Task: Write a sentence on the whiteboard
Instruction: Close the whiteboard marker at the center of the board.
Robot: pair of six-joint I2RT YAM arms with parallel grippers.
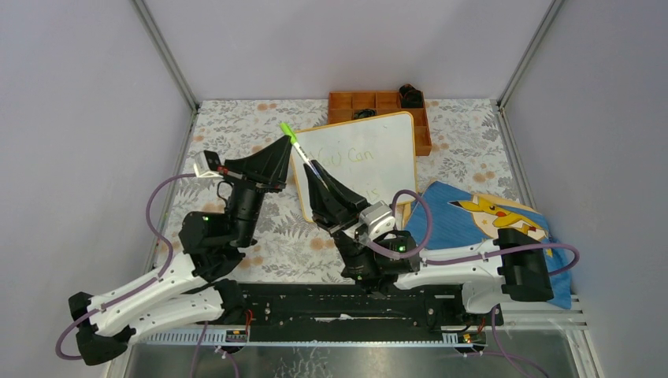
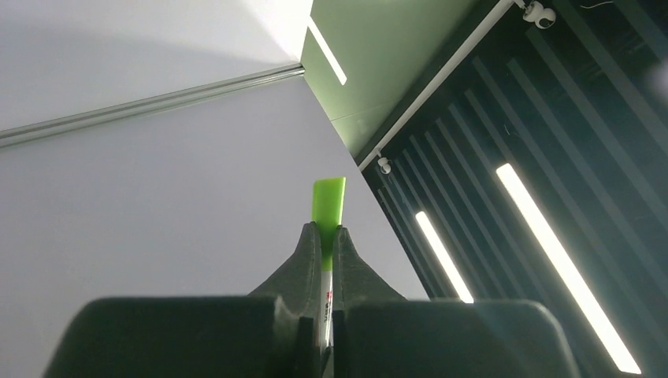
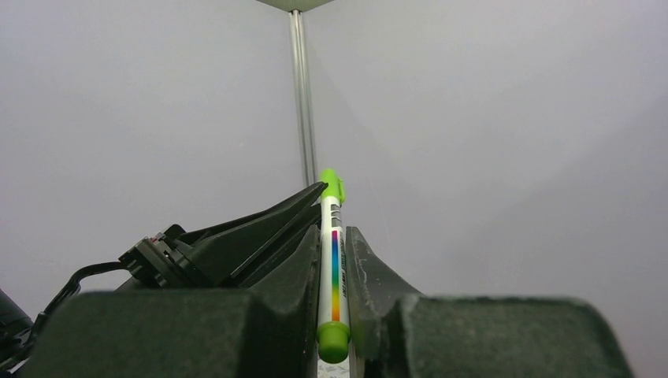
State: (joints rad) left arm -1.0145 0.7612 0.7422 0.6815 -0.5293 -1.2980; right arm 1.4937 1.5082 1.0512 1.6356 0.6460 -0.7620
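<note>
The whiteboard (image 1: 370,146) lies tilted on the table behind both arms. Its sentence (image 1: 352,157) is faint green handwriting, and the lower line is partly hidden by my right arm. A green-capped marker (image 1: 303,156) is held in the air over the board's left edge, cap end pointing up and to the left. My left gripper (image 1: 288,148) is shut on the marker's cap end (image 2: 328,205). My right gripper (image 1: 324,187) is shut on the marker's white, rainbow-striped barrel (image 3: 333,268). In the right wrist view the left gripper's fingers (image 3: 236,236) reach in beside the marker.
An orange compartment tray (image 1: 378,102) holding small black items stands at the back, touching the board's far corner. A blue cartoon-print cloth (image 1: 465,216) lies at the right. The table has a floral cover (image 1: 236,126) and grey walls on three sides.
</note>
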